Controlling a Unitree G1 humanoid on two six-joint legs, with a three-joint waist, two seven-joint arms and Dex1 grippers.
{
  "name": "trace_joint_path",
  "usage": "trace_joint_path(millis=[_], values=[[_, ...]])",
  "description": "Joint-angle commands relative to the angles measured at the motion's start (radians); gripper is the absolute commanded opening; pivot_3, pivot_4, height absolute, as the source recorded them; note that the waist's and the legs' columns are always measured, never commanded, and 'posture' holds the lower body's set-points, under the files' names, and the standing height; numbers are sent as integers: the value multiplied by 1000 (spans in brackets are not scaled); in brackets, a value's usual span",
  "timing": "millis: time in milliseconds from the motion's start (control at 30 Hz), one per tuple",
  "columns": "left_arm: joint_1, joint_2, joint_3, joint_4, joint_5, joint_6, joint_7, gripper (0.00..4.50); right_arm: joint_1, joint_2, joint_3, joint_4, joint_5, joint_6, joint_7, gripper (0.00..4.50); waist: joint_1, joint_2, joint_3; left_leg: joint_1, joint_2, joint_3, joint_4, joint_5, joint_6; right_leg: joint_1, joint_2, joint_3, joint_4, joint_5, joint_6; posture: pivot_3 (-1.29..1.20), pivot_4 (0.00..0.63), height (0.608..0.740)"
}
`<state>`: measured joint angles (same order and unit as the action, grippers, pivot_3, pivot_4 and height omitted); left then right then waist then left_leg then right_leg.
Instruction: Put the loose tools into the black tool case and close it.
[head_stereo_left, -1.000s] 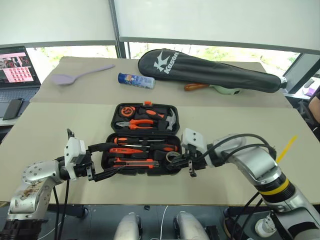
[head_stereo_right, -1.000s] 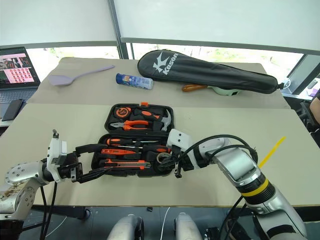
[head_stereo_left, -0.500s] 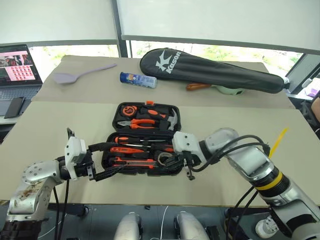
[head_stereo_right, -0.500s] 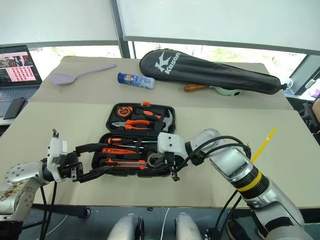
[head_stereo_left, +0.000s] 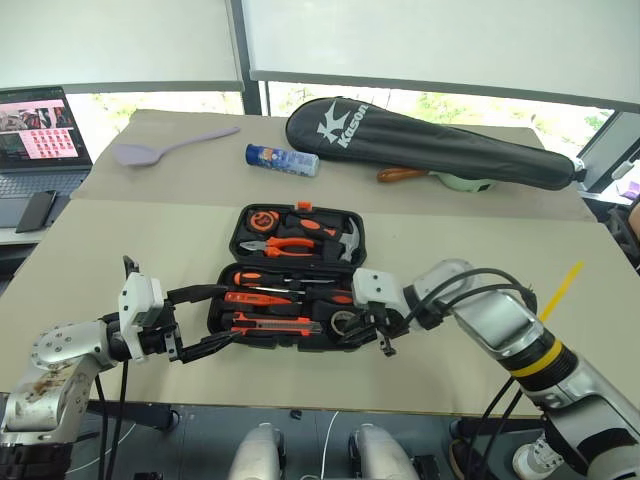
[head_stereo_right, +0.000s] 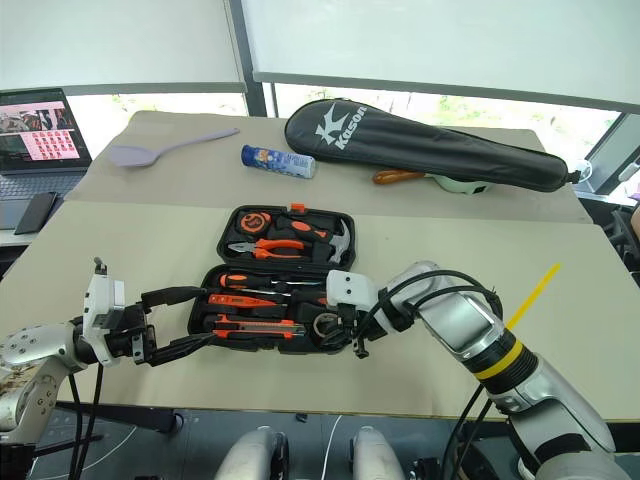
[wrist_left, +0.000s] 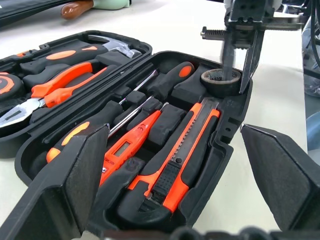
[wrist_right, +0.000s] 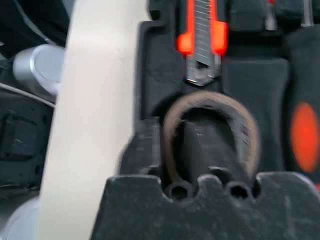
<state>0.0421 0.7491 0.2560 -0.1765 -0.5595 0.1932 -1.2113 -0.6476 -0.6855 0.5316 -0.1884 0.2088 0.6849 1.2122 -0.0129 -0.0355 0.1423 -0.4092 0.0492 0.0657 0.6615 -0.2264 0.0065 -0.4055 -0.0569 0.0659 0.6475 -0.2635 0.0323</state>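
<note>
Black tool case (head_stereo_left: 222, 306), orange-black utility knife (wrist_left: 181, 157), red tester screwdriver (wrist_left: 131, 146), beige table (head_stereo_left: 130, 245)

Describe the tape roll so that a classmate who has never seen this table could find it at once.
Find the open black tool case in the middle of the table. In its near half, go to the end by the right gripper. The tape roll sits there past the knife's tip: a small dark ring, the only round thing among long handles.

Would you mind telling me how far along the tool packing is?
Done: screwdrivers, tester and knife lie in the case. In hand: the right end effector straddles the tape roll in its corner slot. Left: withdrawing and closing the lid.
</note>
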Motion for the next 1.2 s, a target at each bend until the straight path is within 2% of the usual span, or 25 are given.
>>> trace_joint_path(millis=[33, 100, 167, 200, 300, 333, 367, 400, 433, 467, 500, 567, 633, 667, 733, 800, 967, 1200], values=[[-1, 6, 26, 24, 0, -33, -8, 4500, 15, -33, -26, -20, 26, -27, 63, 2357, 1, 0, 0, 0, 0, 0, 0, 0, 0, 0, 0, 0, 0, 0, 0, 0, 150, 740], [-2, 1, 32, 43, 8, -45, 4, 4500, 34, -24, -82, -57, 109, -47, 113, 3107, 1, 0, 0, -1, 0, 0, 0, 0, 0, 0, 0, 0, 0, 0, 0, 0, 150, 740], [-4, 3, 40, 63, 8, -46, 10, 4500, 41, -26, -131, -67, 153, -63, 138, 3665, 0, -1, 1, -2, 0, 0, 0, 0, 0, -1, 0, -1, -1, 0, 0, 0, 150, 740], [-11, 4, 53, 88, 11, -36, 34, 4500, 45, -39, -171, -61, 183, -52, 151, 3665, 0, -1, 1, -3, 0, -1, 0, 0, 0, -1, 0, -1, -1, 0, 0, 0, 150, 740], [-32, 14, 83, 155, 21, -11, 96, 3682, 67, -89, -250, -29, 238, -35, 184, 3701, 0, -1, 2, -4, 0, -2, 0, 0, 0, -2, 0, -1, 0, 0, 0, 0, 150, 740], [-37, 17, 86, 169, 27, -9, 105, 3289, 74, -102, -257, -19, 236, -48, 191, 3701, 0, -1, 2, -4, 0, -2, 0, 0, 0, -2, 0, -1, 0, 0, 0, 0, 150, 740], [-51, 20, 91, 189, 38, -2, 131, 3139, 85, -109, -271, 2, 227, -70, 181, 3701, 0, -1, 2, -3, 0, -2, 0, 0, 0, -2, 0, -1, 0, 0, 0, 0, 150, 740], [-62, 20, 93, 202, 45, 1, 148, 2784, 93, -110, -281, 16, 220, -84, 174, 3701, 1, -1, 2, -3, 0, -2, 0, 0, 0, -2, 0, -1, -1, 0, 0, 0, 150, 740], [-101, 17, 87, 238, 72, 12, 200, 2184, 104, -89, -308, 58, 202, -121, 129, 3192, 1, -2, 2, -3, 0, -2, 0, 0, 0, -2, 0, -1, -1, 0, 0, 0, 150, 740], [-140, 14, 76, 272, 100, 22, 246, 2077, 112, -65, -328, 100, 179, -172, 89, 3192, 0, -2, 2, -3, 0, -2, 0, 0, 0, -2, 0, -1, -1, 0, 0, 0, 150, 740], [-182, 6, 60, 305, 130, 20, 284, 1684, 113, -42, -334, 146, 141, -218, 36, 2977, 2, -2, 2, -3, 0, -1, 0, 0, 0, -2, 0, -1, -1, 0, 0, 0, 150, 740], [-252, -10, 20, 354, 174, 25, 326, 1085, 112, -10, -327, 226, 62, -323, -43, 2420, 4, -4, 3, -3, 0, 0, 1, 0, 0, -1, 1, -3, 0, 0, 0, 0, 150, 740], [-306, -30, -14, 393, 202, 30, 349, 235, 107, 18, -318, 287, 8, -399, -86, 1584, 5, -4, 3, -4, -1, 1, 2, 1, -2, 0, 0, -3, 0, 1, 1, 0, 150, 740], [-340, -45, -34, 419, 216, 40, 362, 0, 101, 36, -311, 322, -20, -433, -114, 1278, 4, -4, 3, -4, -2, 2, 2, 1, -2, -1, 0, -3, 0, 1, 1, 0, 150, 740], [-410, -80, -98, 473, 260, 31, 367, 0, 77, 83, -296, 412, -83, -499, -188, 558, 2, -4, 3, -5, -2, 2, 2, 1, -2, -1, -1, -3, 0, 1, 1, 0, 150, 740], [-458, -102, -150, 517, 297, 30, 357, 0, 60, 115, -284, 471, -122, -532, -227, 30, -1, -4, 2, -5, -2, 2, 2, 1, -2, -1, 0, -3, 0, 1, 1, 0, 150, 740], [-505, -131, -198, 510, 281, 82, 308, 0, 54, 152, -288, 463, -115, -537, -204, 30, -2, -2, 4, -6, -1, 2, 2, 1, -2, -2, 1, -3, 0, 1, 1, 0, 150, 740], [-472, -153, -254, 364, 212, 166, 168, 0, 136, 100, -321, 353, -77, -514, -145, 30, 10, -2, 4, -8, -3, 2, 2, 1, -1, -3, -1, -3, 0, 1, 2, 0, 150, 740]])
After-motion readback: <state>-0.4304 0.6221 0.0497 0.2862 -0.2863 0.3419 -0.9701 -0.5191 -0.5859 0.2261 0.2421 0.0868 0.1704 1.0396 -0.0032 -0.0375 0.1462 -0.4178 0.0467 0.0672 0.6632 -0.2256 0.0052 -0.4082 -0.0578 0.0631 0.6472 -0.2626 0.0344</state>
